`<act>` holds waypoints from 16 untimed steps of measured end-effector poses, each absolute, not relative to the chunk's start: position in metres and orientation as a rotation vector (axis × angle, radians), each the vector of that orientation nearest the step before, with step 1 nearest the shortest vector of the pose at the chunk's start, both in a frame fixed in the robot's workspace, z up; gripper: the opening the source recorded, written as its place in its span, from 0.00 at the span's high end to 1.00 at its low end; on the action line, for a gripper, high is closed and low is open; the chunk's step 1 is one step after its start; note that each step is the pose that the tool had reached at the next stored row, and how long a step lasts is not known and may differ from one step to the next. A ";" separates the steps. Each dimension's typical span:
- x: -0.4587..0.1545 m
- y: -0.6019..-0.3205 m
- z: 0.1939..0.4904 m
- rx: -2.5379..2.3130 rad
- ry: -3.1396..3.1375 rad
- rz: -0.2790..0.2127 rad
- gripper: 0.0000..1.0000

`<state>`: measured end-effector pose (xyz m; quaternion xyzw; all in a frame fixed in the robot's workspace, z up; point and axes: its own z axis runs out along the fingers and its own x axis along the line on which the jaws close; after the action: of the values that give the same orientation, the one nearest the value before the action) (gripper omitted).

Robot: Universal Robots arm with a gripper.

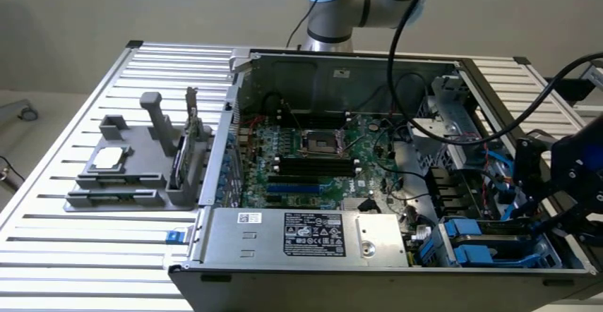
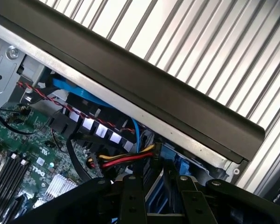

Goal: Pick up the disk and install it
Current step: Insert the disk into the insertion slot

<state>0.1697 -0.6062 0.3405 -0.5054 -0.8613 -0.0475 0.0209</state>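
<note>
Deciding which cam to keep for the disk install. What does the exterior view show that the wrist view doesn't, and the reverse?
Exterior view: grey parts holder carrying a small square chip, on the exterior view's left of the case; labelled power supply; CPU socket.
Wrist view: red-yellow-black cable bundle close up, with the gripper next to it.
Both: green motherboard, slatted table, blue carrier plastic at the drive bay.
</note>
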 end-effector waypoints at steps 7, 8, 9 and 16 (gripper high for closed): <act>0.173 -0.605 0.341 -1.587 -2.660 -0.147 0.69; 0.173 -0.605 0.341 -1.589 -2.658 -0.148 0.69; 0.173 -0.605 0.341 -1.592 -2.657 -0.148 0.69; 0.173 -0.605 0.341 -1.610 -2.646 -0.148 0.77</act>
<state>0.1734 -0.6053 0.3406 -0.5191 -0.8531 -0.0477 0.0202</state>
